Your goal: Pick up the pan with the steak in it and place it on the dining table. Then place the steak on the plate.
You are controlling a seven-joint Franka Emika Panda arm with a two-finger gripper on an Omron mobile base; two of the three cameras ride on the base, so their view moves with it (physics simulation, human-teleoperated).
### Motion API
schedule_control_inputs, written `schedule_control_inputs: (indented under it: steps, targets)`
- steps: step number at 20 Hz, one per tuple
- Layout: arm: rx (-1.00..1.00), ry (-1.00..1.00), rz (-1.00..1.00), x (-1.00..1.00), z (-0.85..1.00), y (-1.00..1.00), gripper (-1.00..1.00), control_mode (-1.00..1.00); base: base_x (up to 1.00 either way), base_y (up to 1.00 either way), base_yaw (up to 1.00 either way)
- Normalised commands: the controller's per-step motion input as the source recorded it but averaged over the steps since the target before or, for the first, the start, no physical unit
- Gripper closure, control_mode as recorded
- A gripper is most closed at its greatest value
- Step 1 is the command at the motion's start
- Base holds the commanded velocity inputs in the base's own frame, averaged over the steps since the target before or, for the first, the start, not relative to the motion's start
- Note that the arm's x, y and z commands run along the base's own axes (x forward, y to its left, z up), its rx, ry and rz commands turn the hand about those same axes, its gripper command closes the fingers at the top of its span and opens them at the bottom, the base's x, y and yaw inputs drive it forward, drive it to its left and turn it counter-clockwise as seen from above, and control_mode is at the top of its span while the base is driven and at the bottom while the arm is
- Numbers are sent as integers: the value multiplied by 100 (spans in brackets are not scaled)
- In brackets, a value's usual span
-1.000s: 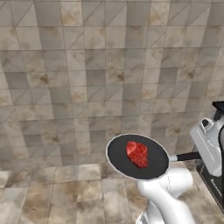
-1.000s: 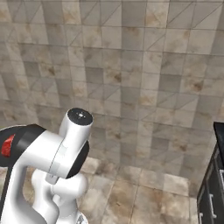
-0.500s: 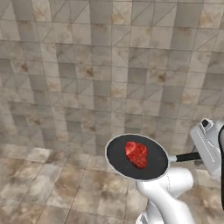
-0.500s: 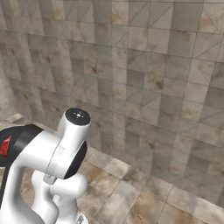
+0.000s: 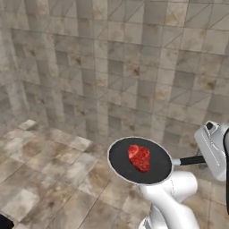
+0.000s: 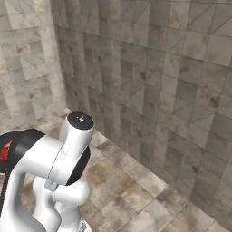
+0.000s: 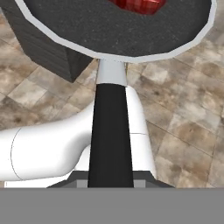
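Pincer (image 5: pixel 206 157): clamped on the handle of the pan (image 5: pixel 140 160).
Pan: held level in the air above the tiled floor (image 5: pixel 53 179).
Steak (image 5: pixel 139 157): carried inside the pan, near its centre.

mottled grey-brown stone tile wall (image 5: pixel 134 58) running across the back, meets another tiled wall (image 6: pixel 27 68) at a corner, beige and brown marbled stone tile floor (image 5: pixel 49 179) below, dark grey striped box-like block (image 7: pixel 41 48) sitting on the floor
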Motion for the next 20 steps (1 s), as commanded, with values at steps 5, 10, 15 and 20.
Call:
schedule_control_inputs:
  steps: [5, 10, 15, 20]
  targets:
    - [0, 0, 0, 0, 0, 0, 100, 100, -2, 0, 50]
    - [0, 0, 0, 0, 0, 0, 100, 100, -3, 0, 50]
    - [0, 0, 0, 0, 0, 0, 100, 100, -5, 0, 50]
    - [0, 0, 0, 0, 0, 0, 100, 100, -7, 0, 50]
